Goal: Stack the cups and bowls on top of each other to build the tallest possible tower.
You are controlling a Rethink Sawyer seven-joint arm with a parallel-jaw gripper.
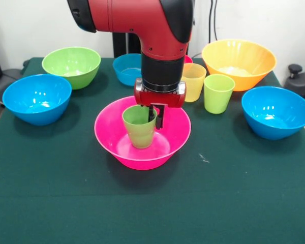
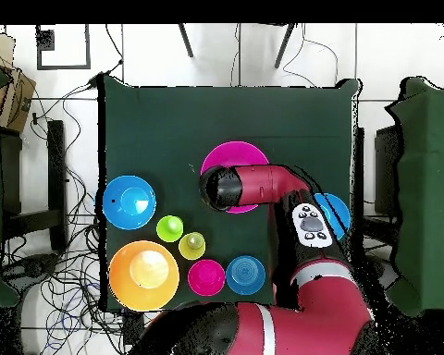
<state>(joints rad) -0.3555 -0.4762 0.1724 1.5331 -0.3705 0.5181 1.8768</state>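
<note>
The wide pink bowl stands mid-table; it also shows in the overhead view, partly under the arm. A green cup stands upright inside it. My gripper comes straight down over the cup's right rim, with one finger inside the cup and one outside, shut on the cup's wall. A yellow-orange cup and a second green cup stand behind the pink bowl on the right. In the overhead view they show as the yellow cup and the green cup. The arm hides the gripper there.
A green bowl and a blue bowl stand at left. A small blue bowl and a sliver of a small pink bowl are behind the arm. An orange bowl and a blue bowl stand at right.
</note>
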